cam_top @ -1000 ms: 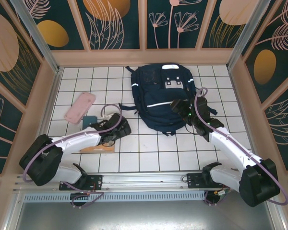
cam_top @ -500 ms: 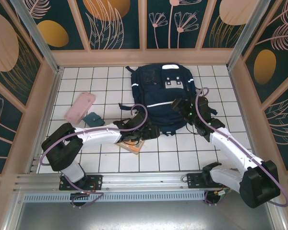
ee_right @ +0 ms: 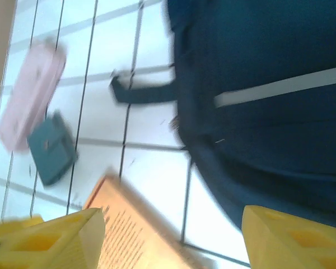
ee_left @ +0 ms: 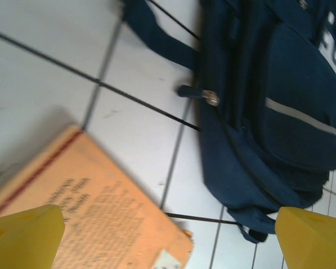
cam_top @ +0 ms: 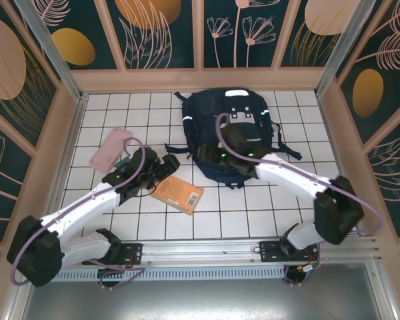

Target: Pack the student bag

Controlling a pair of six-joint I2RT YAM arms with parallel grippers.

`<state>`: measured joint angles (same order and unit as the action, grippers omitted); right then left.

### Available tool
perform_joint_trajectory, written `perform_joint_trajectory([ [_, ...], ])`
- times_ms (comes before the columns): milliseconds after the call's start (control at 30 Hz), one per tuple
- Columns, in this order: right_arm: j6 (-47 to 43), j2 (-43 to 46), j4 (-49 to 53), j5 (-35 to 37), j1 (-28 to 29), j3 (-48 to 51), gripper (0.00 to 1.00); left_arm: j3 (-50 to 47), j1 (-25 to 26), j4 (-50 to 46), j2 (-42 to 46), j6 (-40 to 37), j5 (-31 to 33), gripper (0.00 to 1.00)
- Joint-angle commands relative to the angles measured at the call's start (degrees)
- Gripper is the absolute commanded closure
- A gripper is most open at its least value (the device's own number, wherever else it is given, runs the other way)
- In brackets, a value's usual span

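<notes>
Left tool (ee_left: 168, 236) and right tool (ee_right: 171, 238) both gape empty; unzip bag (cam_top: 230, 130) via zip pull (ee_left: 211, 98) before lifting book (cam_top: 178, 194).

White arm links (cam_top: 87, 207), black joints (cam_top: 37, 250), purple cables (cam_top: 142, 155), yellow fingertips (ee_left: 22, 235).

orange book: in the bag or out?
Out. The orange book lies flat on the white tiles beside the student bag, with no part of it inside.
</notes>
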<state>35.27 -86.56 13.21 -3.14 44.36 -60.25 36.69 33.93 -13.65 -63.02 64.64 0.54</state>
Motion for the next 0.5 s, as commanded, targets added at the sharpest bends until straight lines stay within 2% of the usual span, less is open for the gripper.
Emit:
perform_joint_trajectory([
  [0,-5.7,-6.3,3.1,-1.2,4.1,-5.1,0.38,-3.4,-2.6,-4.9,4.8,3.2,1.0,0.04],
  [200,-11.2,-19.5,7.5,-2.5,8.6,-14.7,0.45,-7.4,-5.6,-8.7,10.9,4.8,2.1,0.04],
  [333,-15.4,-25.4,10.1,-2.8,10.8,-18.9,0.47,-9.7,-6.3,-7.6,12.2,5.6,0.6,0.04],
  [467,-17.5,-29.4,13.0,1.8,12.2,-22.2,0.46,-11.5,-6.3,-5.8,12.1,6.5,-1.0,0.05],
])
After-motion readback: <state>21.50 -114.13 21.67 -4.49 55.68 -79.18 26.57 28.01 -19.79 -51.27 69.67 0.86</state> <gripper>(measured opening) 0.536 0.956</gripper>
